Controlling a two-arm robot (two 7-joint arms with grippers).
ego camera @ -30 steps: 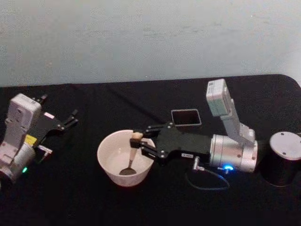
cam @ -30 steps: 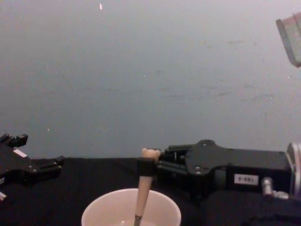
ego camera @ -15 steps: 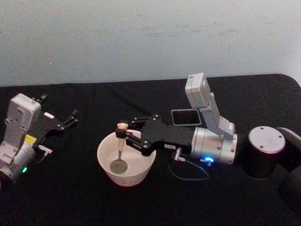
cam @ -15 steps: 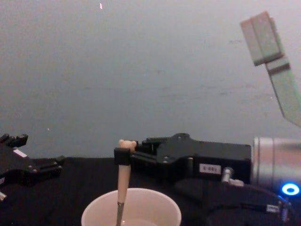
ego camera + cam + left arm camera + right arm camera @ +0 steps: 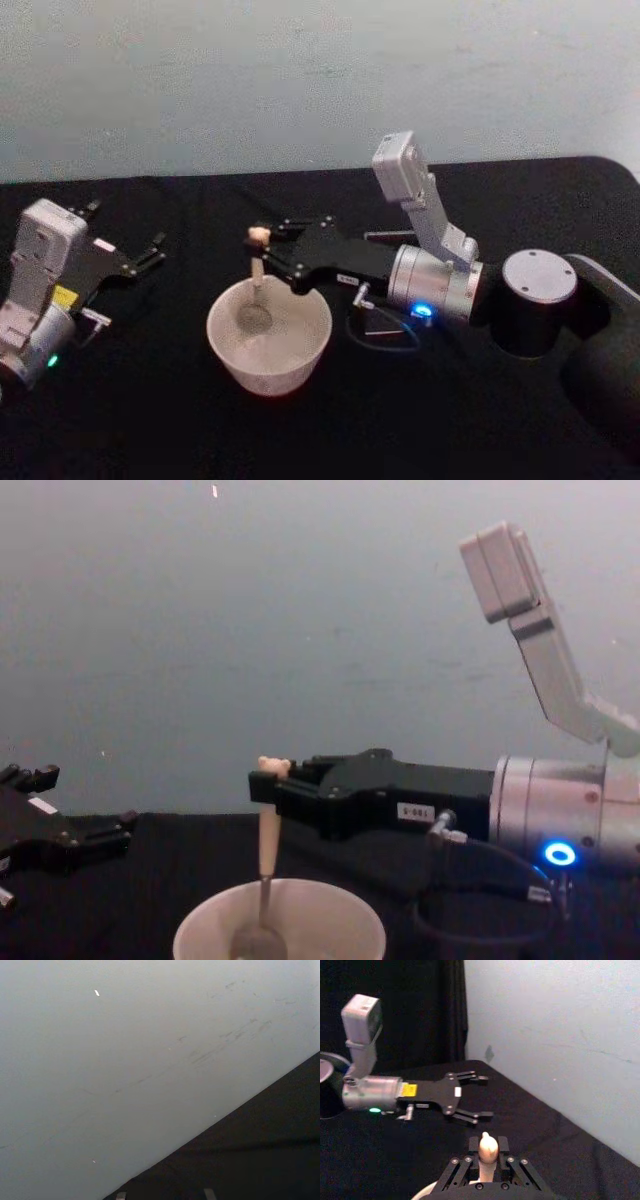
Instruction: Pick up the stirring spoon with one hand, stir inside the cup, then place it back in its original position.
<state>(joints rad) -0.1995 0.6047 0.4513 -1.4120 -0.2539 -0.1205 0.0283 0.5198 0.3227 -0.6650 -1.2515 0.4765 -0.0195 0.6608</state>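
Note:
The cream-white cup [image 5: 222,350] stands in the middle of the black table, and its rim [image 5: 366,930] also shows low in the chest view. The stirring spoon [image 5: 258,268] hangs upright with its metal bowl inside the cup, toward the far side. My right gripper [image 5: 263,250] is shut on the beige handle just under the bear head [image 5: 487,1145], reaching in from the right [image 5: 264,786]. The spoon's handle [image 5: 268,845] stays above the cup's rim. The dark grey holder [image 5: 385,237] lies mostly hidden behind the right arm. My left gripper [image 5: 150,252] rests open at the left.
A cable loop [image 5: 385,338] hangs under the right wrist beside the cup. The right arm's black joint [image 5: 535,292] stands at the right. The left gripper [image 5: 479,1098] lies across the table from the cup, open. A pale wall backs the table.
The right gripper has carried the spoon leftward and then toward the far side of the cup. The spoon's bowl swept from the near right to the far left inside it. The left arm stayed still.

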